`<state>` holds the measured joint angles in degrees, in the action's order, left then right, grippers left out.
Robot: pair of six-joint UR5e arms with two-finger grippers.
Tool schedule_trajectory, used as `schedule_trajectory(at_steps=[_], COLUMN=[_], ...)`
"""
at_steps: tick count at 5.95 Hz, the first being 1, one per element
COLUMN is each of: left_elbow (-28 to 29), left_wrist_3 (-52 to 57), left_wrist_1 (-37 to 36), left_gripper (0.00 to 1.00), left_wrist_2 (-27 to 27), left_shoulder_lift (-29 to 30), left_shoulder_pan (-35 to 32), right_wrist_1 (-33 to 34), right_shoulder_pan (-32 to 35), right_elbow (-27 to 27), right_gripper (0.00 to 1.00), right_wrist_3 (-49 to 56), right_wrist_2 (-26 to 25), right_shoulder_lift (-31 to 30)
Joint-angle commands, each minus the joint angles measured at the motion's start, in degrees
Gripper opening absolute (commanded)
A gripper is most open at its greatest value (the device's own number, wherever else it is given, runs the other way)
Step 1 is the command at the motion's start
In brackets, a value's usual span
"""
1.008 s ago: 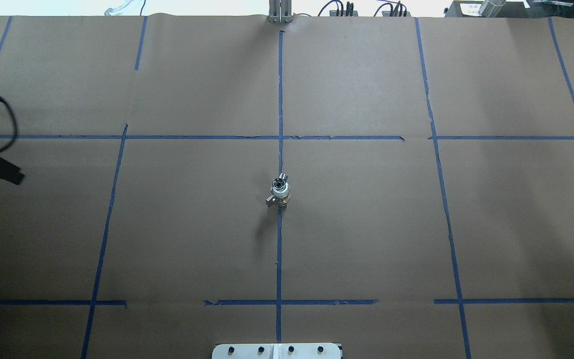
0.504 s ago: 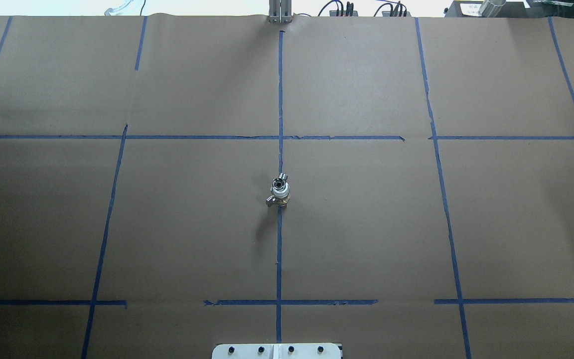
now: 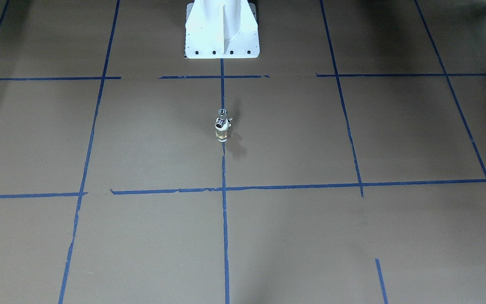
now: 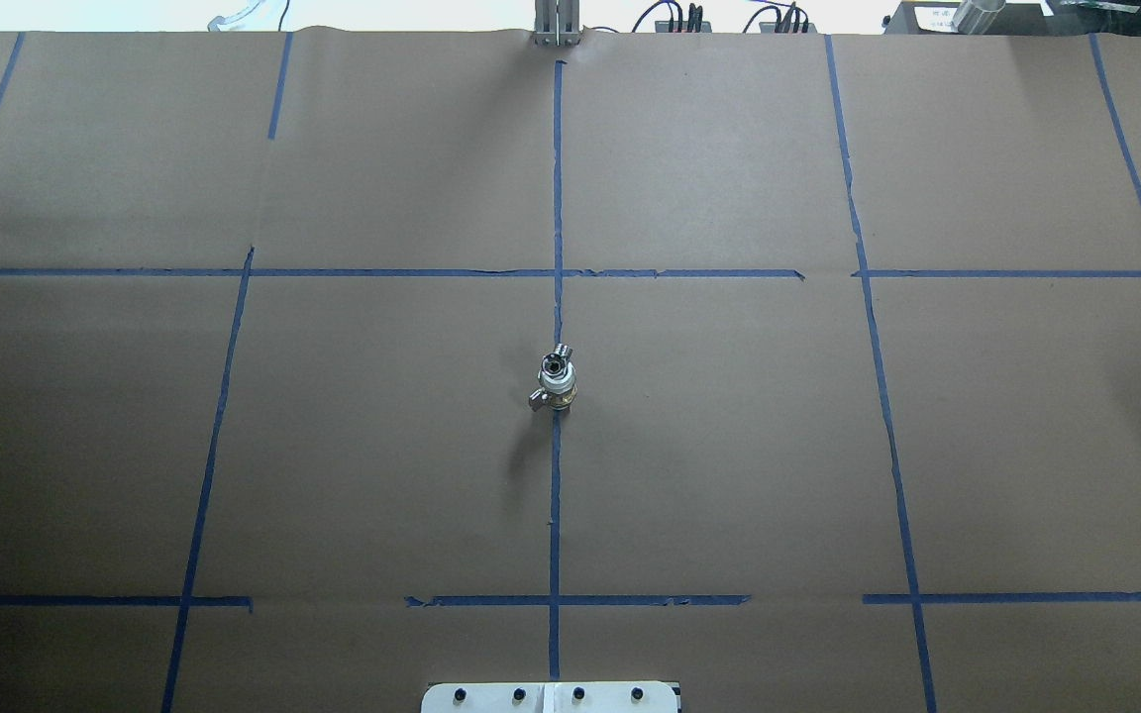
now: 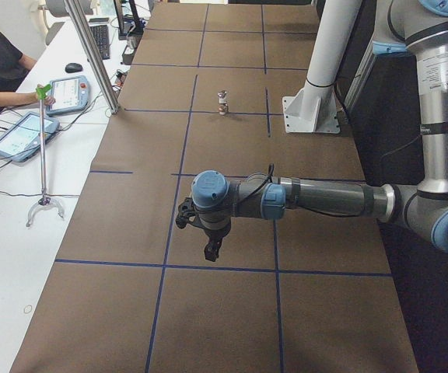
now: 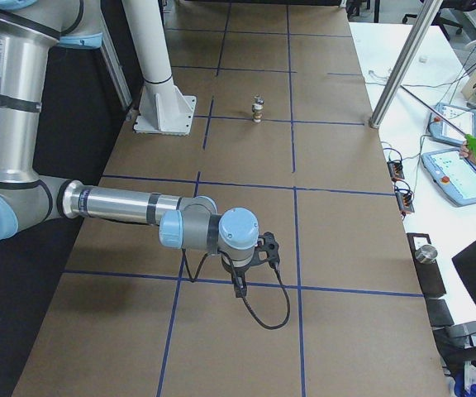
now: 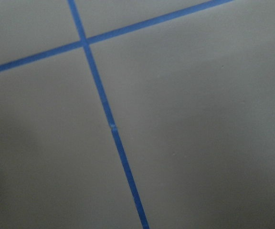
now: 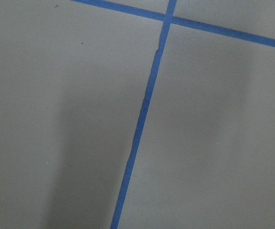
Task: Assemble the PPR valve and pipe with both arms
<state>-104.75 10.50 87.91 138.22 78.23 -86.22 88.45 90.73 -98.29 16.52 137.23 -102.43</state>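
Counter (image 4: pixel 353 446) surface is brown paper crossed by blue tape lines (image 4: pixel 555 515). Over its left end hangs the left gripper (image 5: pixel 208 250); released or clenched, I cannot tell. At centre, the tiny shiny chrome branched PPR valve (image 4: pixel 556 363) stands atop the short white-and-brass cylindrical pipe (image 4: pixel 561 399). Over the right end hangs the right gripper (image 6: pixel 238 287), its state equally unclear. White robot pedestal (image 3: pixel 222 29) stands at the near edge.

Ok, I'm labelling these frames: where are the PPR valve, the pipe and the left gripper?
PPR valve (image 3: pixel 221 123), exterior front-facing view, its chrome body.
pipe (image 3: pixel 222 134), exterior front-facing view, its brass band.
left gripper (image 5: pixel 211 252), exterior left view, between the tips of its jaws.
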Motion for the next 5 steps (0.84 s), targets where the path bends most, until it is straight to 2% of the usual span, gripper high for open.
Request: schedule_trajectory(at_steps=[1,2,5], left_elbow=[0.2,0.3,0.2], left_wrist_3=[-3.6,-3.6,-2.9], left_wrist_1=[0.0,0.1,1.0], left_gripper=[1.0,1.0,1.0], left_wrist_2=[0.0,0.0,0.1], left_shoulder_lift=[-0.9,-0.9,-1.2], left_shoulder_pan=[-0.4,-0.4,-0.5], right_wrist_1=[-0.1,0.0,0.0], right_shoulder_pan=[0.1,0.1,0.3], right_elbow=[-0.2,-2.1,-2.3], right_gripper=[1.0,1.0,1.0], right_wrist_3=[1.0,0.8,0.2], right_wrist_2=[-0.2,0.0,-0.1], right_shoulder_lift=[0.3,-0.3,-0.2])
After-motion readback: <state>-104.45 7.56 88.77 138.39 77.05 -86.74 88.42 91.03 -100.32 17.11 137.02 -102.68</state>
